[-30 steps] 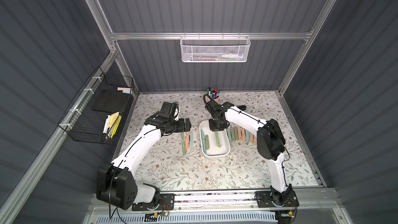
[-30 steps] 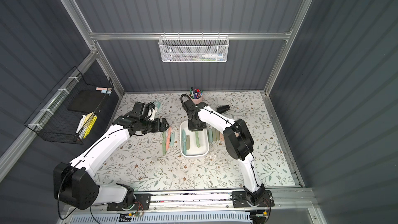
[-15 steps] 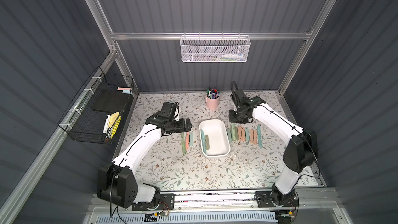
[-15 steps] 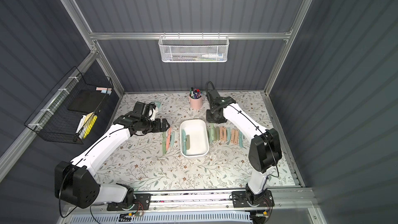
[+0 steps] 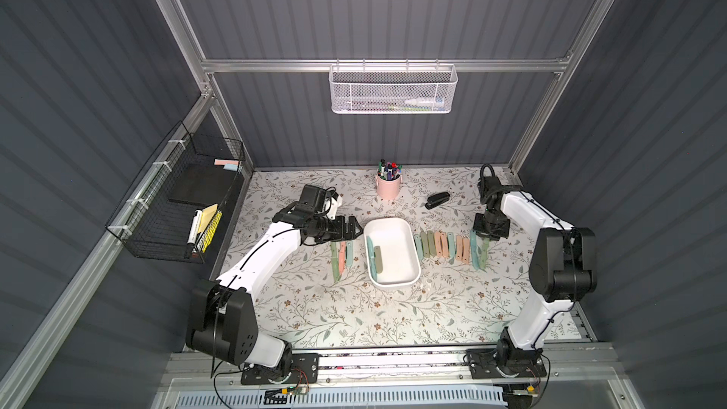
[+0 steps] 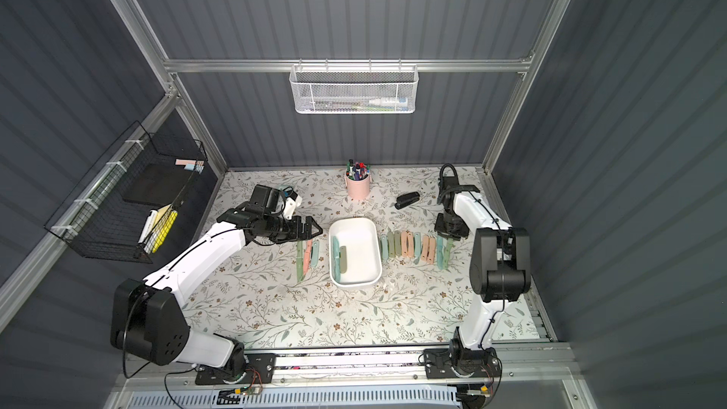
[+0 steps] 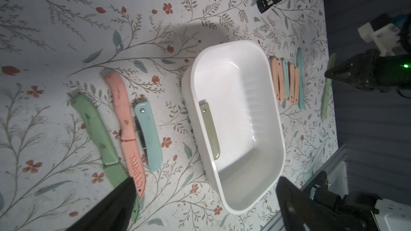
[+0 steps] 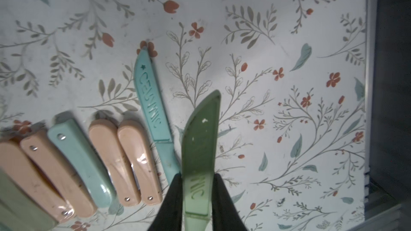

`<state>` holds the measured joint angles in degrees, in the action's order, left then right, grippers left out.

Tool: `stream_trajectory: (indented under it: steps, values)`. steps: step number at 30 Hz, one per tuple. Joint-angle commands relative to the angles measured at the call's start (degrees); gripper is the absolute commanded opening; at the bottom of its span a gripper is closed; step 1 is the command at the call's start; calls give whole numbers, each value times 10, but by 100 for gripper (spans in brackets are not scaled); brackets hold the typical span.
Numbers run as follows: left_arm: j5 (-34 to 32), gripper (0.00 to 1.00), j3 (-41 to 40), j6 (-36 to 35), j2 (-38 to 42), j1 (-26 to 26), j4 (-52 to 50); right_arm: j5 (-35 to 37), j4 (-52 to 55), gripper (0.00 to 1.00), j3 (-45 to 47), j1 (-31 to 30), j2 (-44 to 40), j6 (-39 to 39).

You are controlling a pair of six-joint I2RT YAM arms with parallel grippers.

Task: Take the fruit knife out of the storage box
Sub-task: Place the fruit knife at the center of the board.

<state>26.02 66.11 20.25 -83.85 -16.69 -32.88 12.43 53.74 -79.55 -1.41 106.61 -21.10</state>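
The white storage box (image 5: 397,253) (image 6: 360,253) (image 7: 240,107) sits mid-table. An olive folded knife (image 5: 377,261) (image 7: 210,130) and a teal knife (image 5: 370,255) lie along its left wall. My right gripper (image 5: 482,243) (image 6: 446,236) (image 8: 198,175) is shut on a green sheathed fruit knife (image 8: 201,134) (image 5: 484,255). It holds the knife low over the mat at the right end of the knife row, beside a teal sheathed knife (image 8: 153,107). My left gripper (image 5: 356,228) (image 6: 316,230) (image 7: 205,181) is open and holds nothing, just left of the box.
Several pastel knives (image 5: 444,243) lie in a row right of the box, and three more (image 5: 341,255) left of it. A pink pen cup (image 5: 388,186) and black stapler (image 5: 437,200) stand behind. A black wire basket (image 5: 185,206) and white mesh basket (image 5: 391,90) hang on the walls.
My right arm has swung from over the box out to the right end of the knife row, carrying the green knife. The left arm has barely moved.
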Motion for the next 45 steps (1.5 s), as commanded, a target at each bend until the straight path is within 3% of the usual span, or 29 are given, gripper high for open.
stream_trajectory:
  steps: [1,10,27,45]
  values:
    - [28,99,-1,-7,3,3,10,21,9,15,-23,2,30,22]
    - [26,99,0,-7,1,3,8,-15,-23,14,-41,3,71,36]
    - [18,99,1,-8,3,3,4,-17,-21,19,-61,7,105,52]
    - [18,99,2,-7,0,3,4,-20,-13,33,-57,8,92,51]
